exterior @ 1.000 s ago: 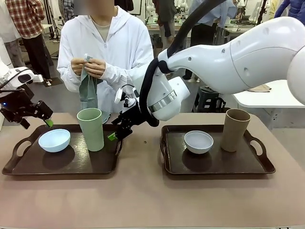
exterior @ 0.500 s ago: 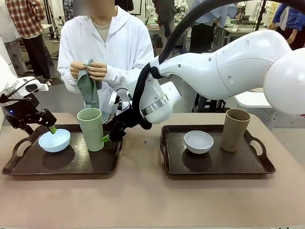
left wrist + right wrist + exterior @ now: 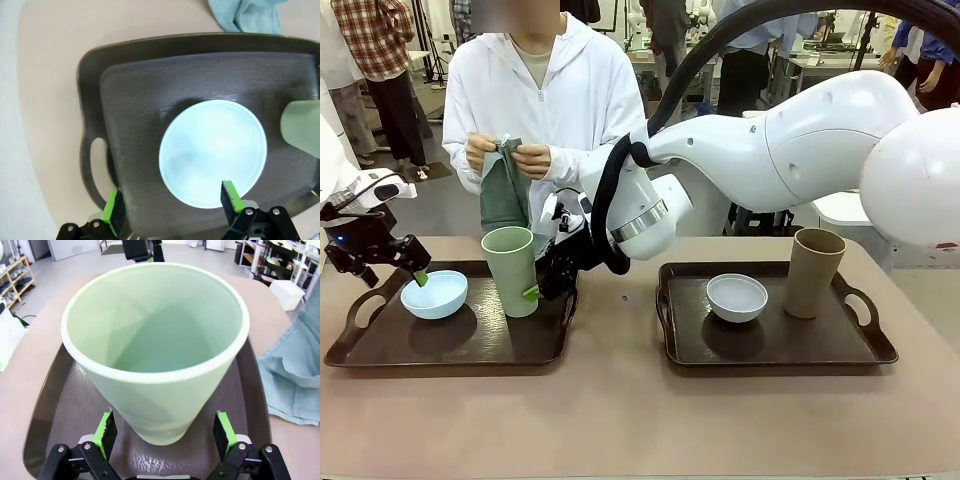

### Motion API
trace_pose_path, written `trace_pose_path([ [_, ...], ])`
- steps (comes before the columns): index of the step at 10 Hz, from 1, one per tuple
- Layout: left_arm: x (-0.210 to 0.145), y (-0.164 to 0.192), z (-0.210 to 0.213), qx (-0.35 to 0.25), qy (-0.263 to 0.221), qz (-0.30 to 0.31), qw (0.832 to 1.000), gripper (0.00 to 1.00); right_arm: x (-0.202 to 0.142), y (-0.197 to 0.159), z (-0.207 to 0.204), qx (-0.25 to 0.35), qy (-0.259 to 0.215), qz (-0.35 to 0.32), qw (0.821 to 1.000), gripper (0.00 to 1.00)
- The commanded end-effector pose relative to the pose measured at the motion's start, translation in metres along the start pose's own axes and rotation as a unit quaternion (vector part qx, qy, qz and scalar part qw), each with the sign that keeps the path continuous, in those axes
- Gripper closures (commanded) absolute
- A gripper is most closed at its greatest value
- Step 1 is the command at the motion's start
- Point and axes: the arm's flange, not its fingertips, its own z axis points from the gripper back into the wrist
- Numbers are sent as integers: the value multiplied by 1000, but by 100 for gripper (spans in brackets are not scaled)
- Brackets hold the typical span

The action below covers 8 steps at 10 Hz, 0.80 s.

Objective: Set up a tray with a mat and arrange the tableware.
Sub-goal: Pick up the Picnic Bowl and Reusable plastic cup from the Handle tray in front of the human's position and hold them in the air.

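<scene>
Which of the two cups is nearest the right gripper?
The pale green cup: the open right gripper faces its base. The tan-brown cup stands far off, on the right tray.

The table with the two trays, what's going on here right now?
Both arms are at the left tray. The left tool is open, poised at the rim of the pale blue bowl. The right tool is open around the pale green cup, not gripping it. The white bowl and tan cup stand on the right tray. Across the table, a person holds up a teal cloth in both hands.
</scene>
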Motion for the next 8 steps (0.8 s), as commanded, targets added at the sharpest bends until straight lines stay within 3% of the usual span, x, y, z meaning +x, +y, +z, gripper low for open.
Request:
trace_pose_path([
  [1,6,-3,-5,25,1,13,1000,0,6,-5,-5,9,-10,-8,1000,0],
  [8,17,-3,-31,54,-16,27,998,0,26,-5,-30,29,-15,7,999,0],
])
